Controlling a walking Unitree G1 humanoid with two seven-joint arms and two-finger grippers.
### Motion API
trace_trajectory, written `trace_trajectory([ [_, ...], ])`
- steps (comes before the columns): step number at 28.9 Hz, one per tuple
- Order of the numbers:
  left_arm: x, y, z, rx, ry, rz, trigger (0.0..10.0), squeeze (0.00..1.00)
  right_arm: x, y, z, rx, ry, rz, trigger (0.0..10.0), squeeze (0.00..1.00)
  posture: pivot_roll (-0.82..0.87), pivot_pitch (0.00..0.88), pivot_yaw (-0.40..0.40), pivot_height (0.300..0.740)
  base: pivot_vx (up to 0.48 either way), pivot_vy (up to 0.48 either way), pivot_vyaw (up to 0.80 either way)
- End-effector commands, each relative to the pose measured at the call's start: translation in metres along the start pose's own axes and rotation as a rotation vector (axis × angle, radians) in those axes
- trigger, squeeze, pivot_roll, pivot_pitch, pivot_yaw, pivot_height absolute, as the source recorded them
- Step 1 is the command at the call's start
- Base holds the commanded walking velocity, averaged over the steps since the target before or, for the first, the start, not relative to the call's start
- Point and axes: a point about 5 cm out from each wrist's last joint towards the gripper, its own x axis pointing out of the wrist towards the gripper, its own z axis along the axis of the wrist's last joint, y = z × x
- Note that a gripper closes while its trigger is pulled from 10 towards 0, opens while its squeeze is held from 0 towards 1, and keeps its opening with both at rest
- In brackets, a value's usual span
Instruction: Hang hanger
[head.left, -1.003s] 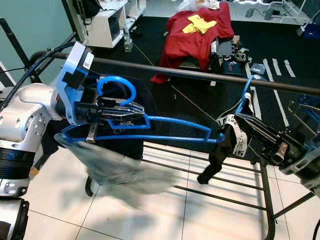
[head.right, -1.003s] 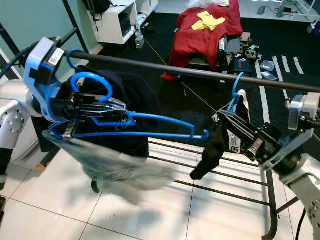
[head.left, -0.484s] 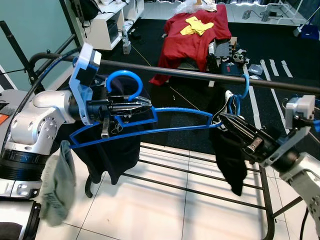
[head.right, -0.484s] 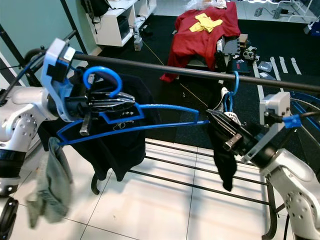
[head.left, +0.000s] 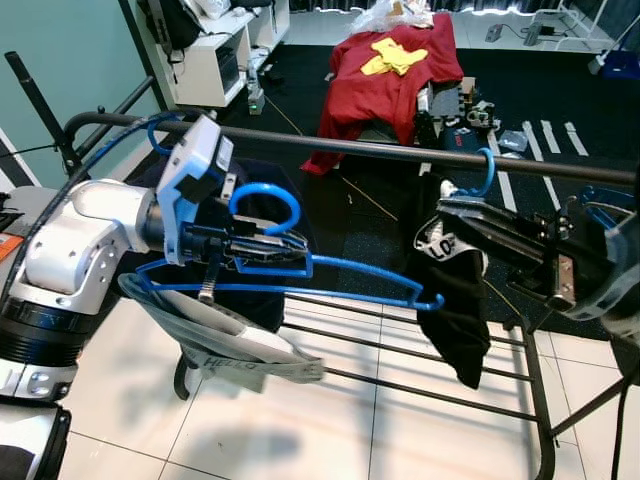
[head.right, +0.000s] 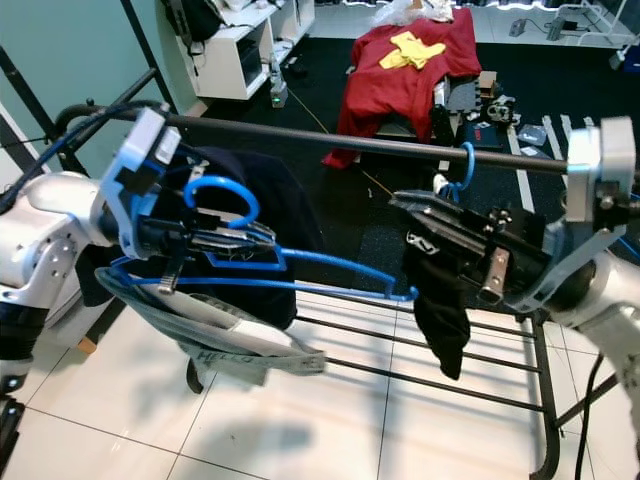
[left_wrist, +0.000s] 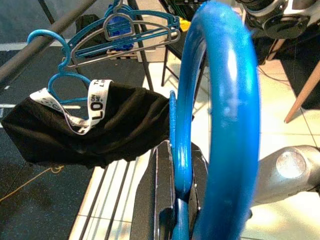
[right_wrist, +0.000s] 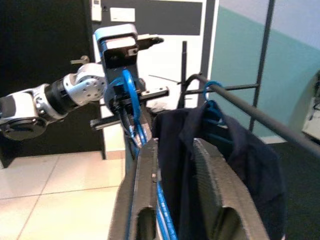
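The left gripper (head.left: 285, 250) has its jaws clenched on the neck of a blue hanger (head.left: 330, 272), held just below the dark rail (head.left: 400, 152) with its hook not yet over it; a grey garment (head.left: 225, 340) droops from the hanger's lower bar. Opposite, the right gripper (head.left: 455, 215) stands with jaws released beside the hanger's far tip and a black garment (head.left: 455, 310) on a second blue hanger (head.left: 486, 172) already on the rail. Behind the left jaws hangs a dark shirt (head.right: 265, 200); beyond the rail lies a red cloth (head.left: 385, 70).
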Motion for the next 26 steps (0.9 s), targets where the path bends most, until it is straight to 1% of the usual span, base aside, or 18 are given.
trace_trajectory([
  [1,0.009,0.001,0.008,0.058,0.019,-0.057,10.0,0.00,0.014,0.008,-0.014,-0.019,0.151,0.122,10.0,1.00,-0.09,0.044,0.057,0.740,0.000,0.000,0.00],
  [2,0.013,0.002,0.010,0.071,0.017,-0.075,10.0,0.00,0.019,0.010,-0.021,-0.023,0.204,0.165,10.0,1.00,-0.09,0.043,0.059,0.740,0.000,0.000,0.00],
  [3,0.016,0.003,0.011,0.078,0.016,-0.086,10.0,0.00,0.022,0.011,-0.025,-0.025,0.233,0.190,10.0,1.00,-0.09,0.043,0.059,0.740,0.000,0.000,0.00],
  [4,0.016,0.003,0.011,0.078,0.016,-0.086,10.0,0.00,0.022,0.011,-0.025,-0.025,0.233,0.190,10.0,1.00,-0.09,0.043,0.059,0.740,0.000,0.000,0.00],
  [5,0.021,0.005,0.013,0.096,0.010,-0.102,10.0,0.00,0.031,0.007,-0.034,-0.063,0.283,0.201,10.0,1.00,-0.09,0.037,0.066,0.740,0.000,0.000,0.00],
  [6,0.021,0.005,0.013,0.096,0.010,-0.102,10.0,0.00,0.031,0.007,-0.034,-0.063,0.283,0.201,10.0,1.00,-0.09,0.037,0.066,0.740,0.000,0.000,0.00],
  [8,0.025,0.006,0.015,0.121,0.013,-0.128,10.0,0.00,0.041,-0.003,-0.040,-0.123,0.327,0.177,10.0,1.00,-0.09,0.021,0.070,0.740,0.000,0.000,0.00],
  [11,0.026,0.006,0.015,0.128,0.013,-0.137,10.0,0.00,0.044,-0.006,-0.041,-0.140,0.337,0.166,10.0,1.00,-0.09,0.021,0.070,0.740,0.000,0.000,0.00],
  [12,0.028,0.005,0.016,0.138,0.014,-0.154,10.0,0.00,0.049,-0.009,-0.042,-0.159,0.340,0.156,10.0,0.45,-0.09,0.010,0.072,0.740,0.000,0.000,0.00],
  [13,0.030,0.004,0.017,0.145,0.012,-0.171,10.0,0.00,0.054,-0.011,-0.042,-0.170,0.336,0.149,10.0,0.00,-0.09,0.008,0.074,0.740,0.000,0.000,0.00],
  [14,0.032,0.004,0.018,0.149,0.011,-0.182,10.0,0.00,0.057,-0.011,-0.043,-0.176,0.331,0.146,10.0,0.00,-0.09,0.008,0.074,0.740,0.000,0.000,0.00],
  [19,0.036,0.002,0.021,0.162,0.003,-0.205,10.0,0.00,0.062,-0.013,-0.045,-0.177,0.340,0.157,10.0,0.00,-0.08,0.000,0.075,0.740,0.000,0.000,0.00],
  [21,0.039,0.002,0.023,0.174,0.000,-0.213,10.0,0.00,0.064,-0.010,-0.049,-0.163,0.366,0.195,10.0,0.00,-0.08,0.003,0.073,0.740,0.000,0.000,0.00],
  [22,0.039,0.002,0.023,0.174,0.000,-0.213,10.0,0.00,0.064,-0.010,-0.049,-0.163,0.366,0.195,10.0,0.00,-0.08,0.003,0.073,0.740,0.000,0.000,0.00],
  [23,0.039,0.003,0.024,0.180,-0.001,-0.215,10.0,0.00,0.063,-0.006,-0.051,-0.138,0.375,0.234,10.0,0.00,-0.08,0.006,0.072,0.740,0.000,0.000,0.00],
  [24,0.039,0.003,0.024,0.180,-0.001,-0.215,10.0,0.00,0.063,-0.006,-0.051,-0.138,0.375,0.234,10.0,0.00,-0.08,0.006,0.072,0.740,0.000,0.000,0.00],
  [26,0.040,0.004,0.026,0.196,0.000,-0.210,10.0,0.00,0.062,0.002,-0.053,-0.102,0.380,0.300,10.0,0.00,-0.08,0.005,0.074,0.740,0.000,0.000,0.00],
])
